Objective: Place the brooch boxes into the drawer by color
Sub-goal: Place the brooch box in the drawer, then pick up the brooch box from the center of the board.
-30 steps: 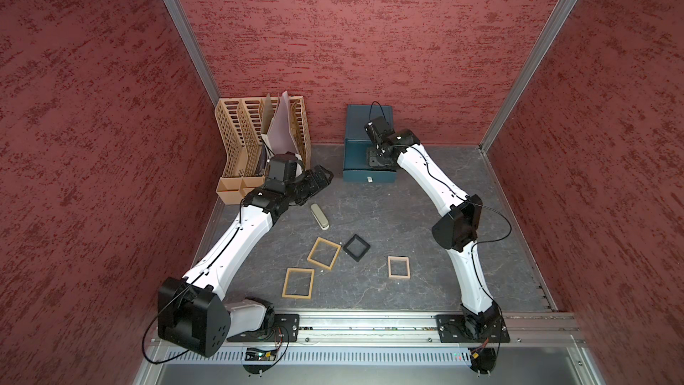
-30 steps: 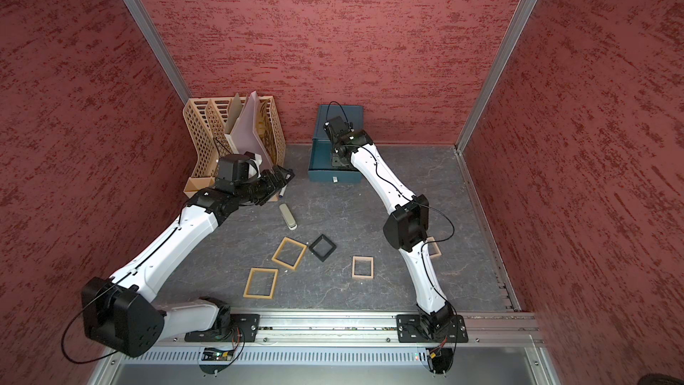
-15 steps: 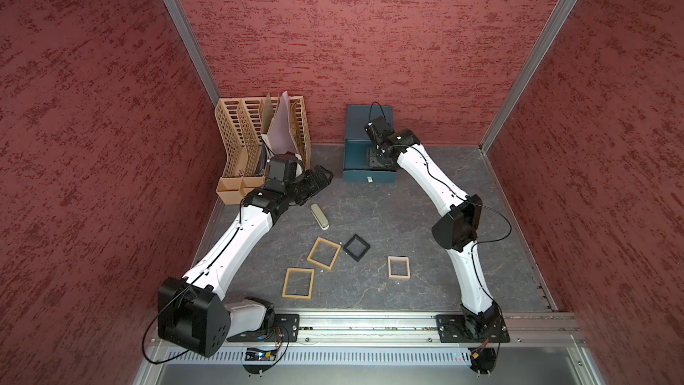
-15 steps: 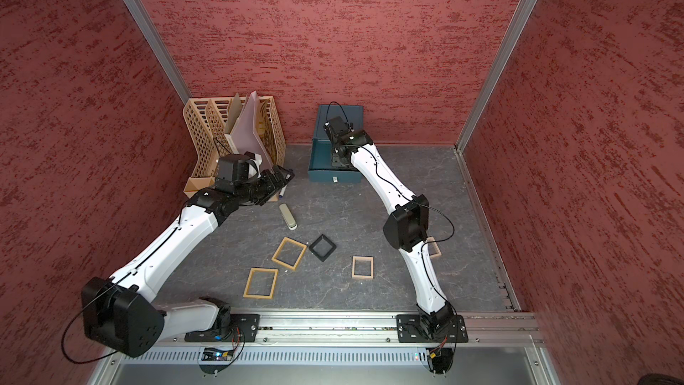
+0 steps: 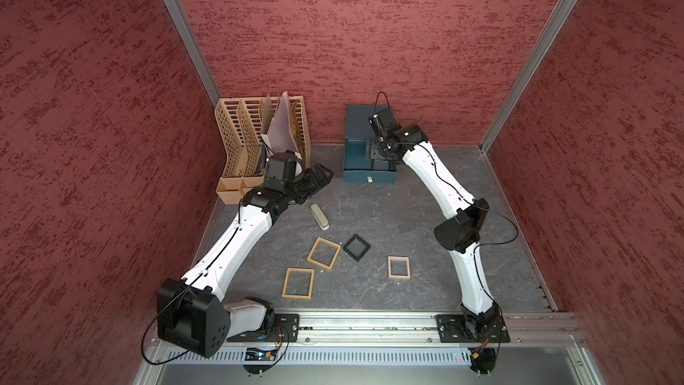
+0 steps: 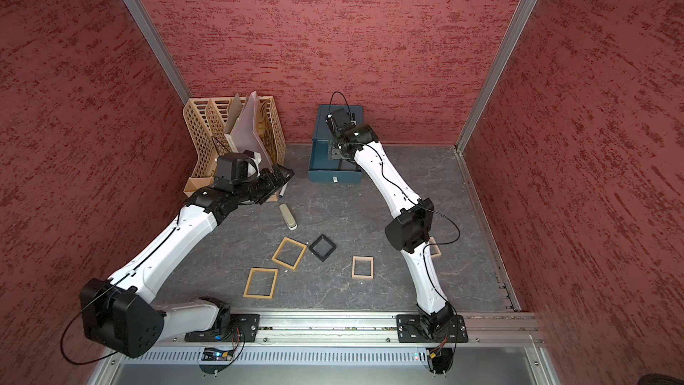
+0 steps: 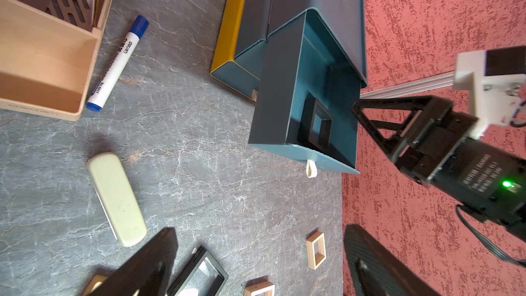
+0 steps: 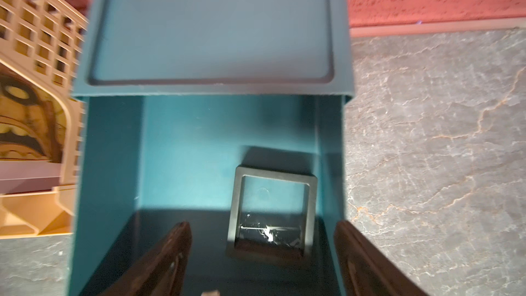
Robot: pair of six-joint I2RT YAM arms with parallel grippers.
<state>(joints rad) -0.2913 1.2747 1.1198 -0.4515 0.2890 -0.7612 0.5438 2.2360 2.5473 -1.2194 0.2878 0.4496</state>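
Note:
One black brooch box (image 8: 273, 212) lies flat on the floor of the open teal drawer (image 8: 108, 166), near its right wall. My right gripper (image 8: 263, 232) hangs open just above it, one finger on each side, touching nothing. The same box (image 7: 317, 123) shows in the left wrist view. On the floor lie a second black brooch box (image 5: 356, 248), two larger tan ones (image 5: 324, 253) (image 5: 298, 283) and a smaller tan one (image 5: 399, 267). Another tan one (image 6: 436, 250) peeks out behind the right arm. My left gripper (image 5: 325, 175) is open and empty by the file rack.
A beige slotted file rack (image 5: 237, 135) with papers stands at the back left. A beige eraser-like block (image 5: 319, 215) lies between my left gripper and the frames. A blue-capped marker (image 7: 116, 64) lies beside the rack. A yellow-sided compartment (image 7: 230, 29) sits under the teal unit.
The right gripper's jaws have spread a little wider above the drawer. The left arm and the boxes on the floor have not moved.

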